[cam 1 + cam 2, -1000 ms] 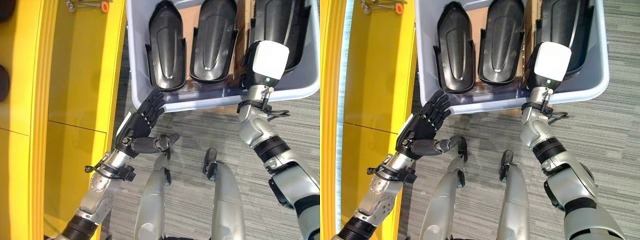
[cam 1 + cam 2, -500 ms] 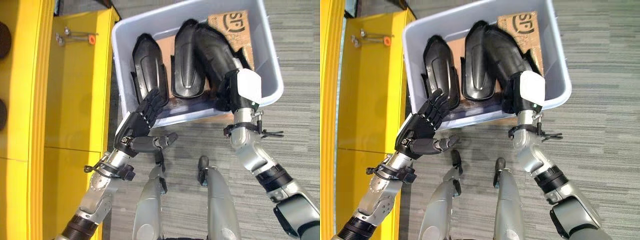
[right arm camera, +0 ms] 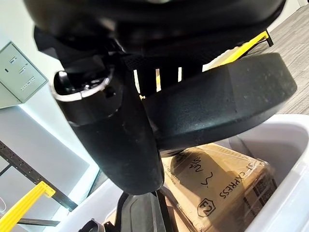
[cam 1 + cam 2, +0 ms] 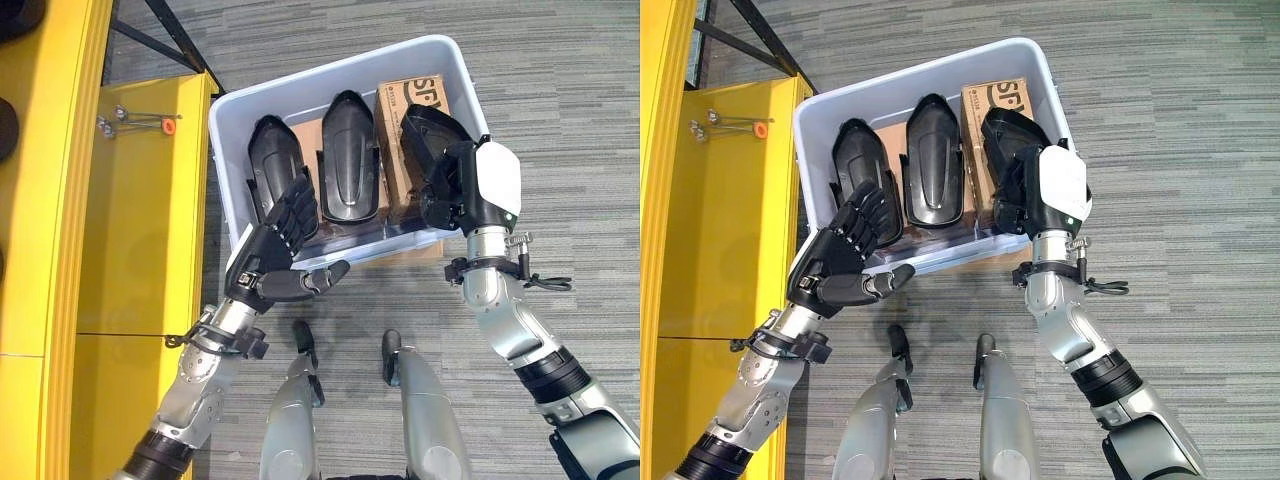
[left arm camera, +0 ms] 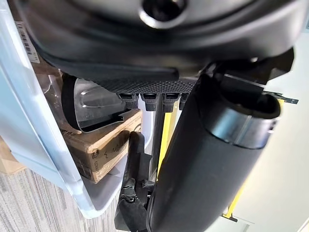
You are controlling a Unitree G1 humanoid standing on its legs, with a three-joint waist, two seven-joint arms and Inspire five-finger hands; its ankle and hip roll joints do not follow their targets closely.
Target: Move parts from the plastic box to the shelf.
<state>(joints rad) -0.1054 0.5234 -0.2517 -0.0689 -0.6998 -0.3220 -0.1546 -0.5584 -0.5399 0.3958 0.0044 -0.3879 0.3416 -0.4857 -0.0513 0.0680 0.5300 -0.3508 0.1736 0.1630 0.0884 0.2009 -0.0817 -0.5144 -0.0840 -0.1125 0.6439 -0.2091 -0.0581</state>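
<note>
Fingers of the right hand (image 4: 462, 188) clasp a glossy black moulded part (image 4: 428, 131); left hand (image 4: 268, 250) open.

Our two head eyes look down, sharing the plastic box (image 4: 330, 80) at 12 o'clock; each wrist camera peers along its hand, very close.

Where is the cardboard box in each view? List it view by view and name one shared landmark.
Left eye view: cardboard box in the plastic box's far right corner, partly behind the black part held by the right hand.
Right eye view: same corner.
Left wrist view: low in the bin, by its wall.
Right wrist view: below the held part.
Shared landmark: the plastic box's pale rim.
</note>
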